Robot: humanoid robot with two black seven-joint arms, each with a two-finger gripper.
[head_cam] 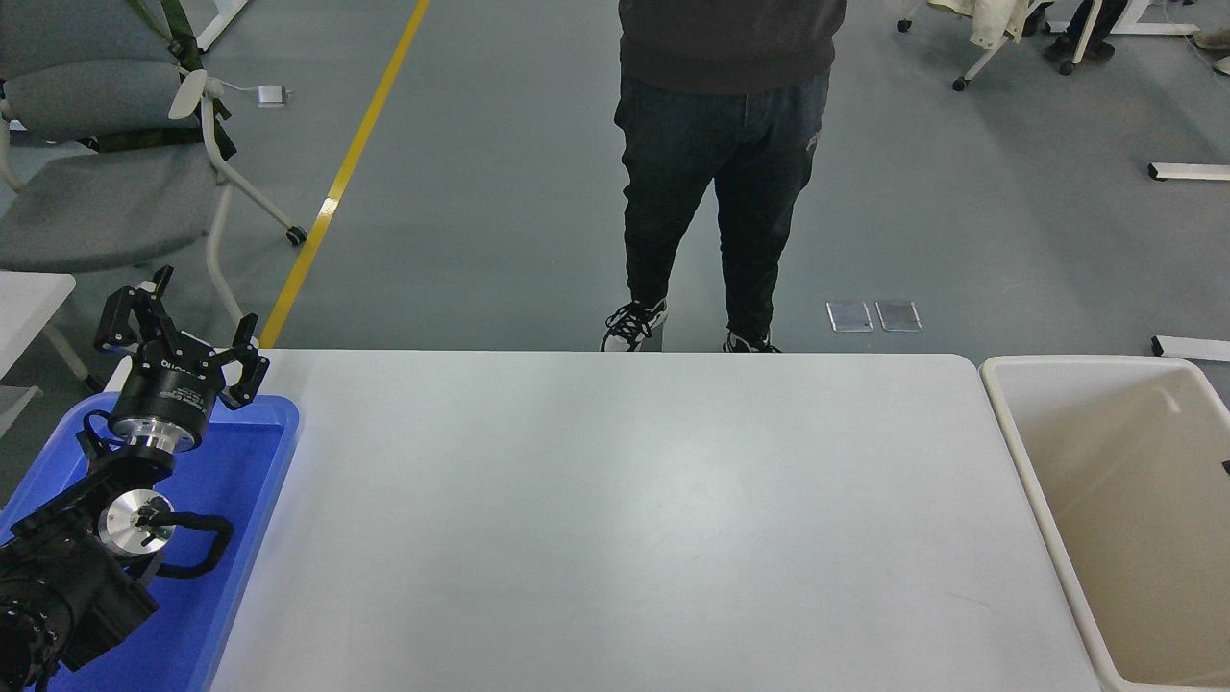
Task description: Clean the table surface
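Observation:
The table surface (pixel 615 519) is a wide, plain white top with rounded corners that fills the middle of the head view. My left gripper (pixel 183 325) is parked at the lower left above the blue tray (pixel 252 500), open and holding nothing. Of the right arm only a tiny dark sliver (pixel 1225 468) shows at the right edge, over the beige tub (pixel 1019 452). Its gripper is out of view.
The blue tray lies on the table's left end under my left arm. The beige tub stands off the table's right end. A person (pixel 721 173) in dark trousers stands at the far edge. A grey chair (pixel 106 183) stands at the far left.

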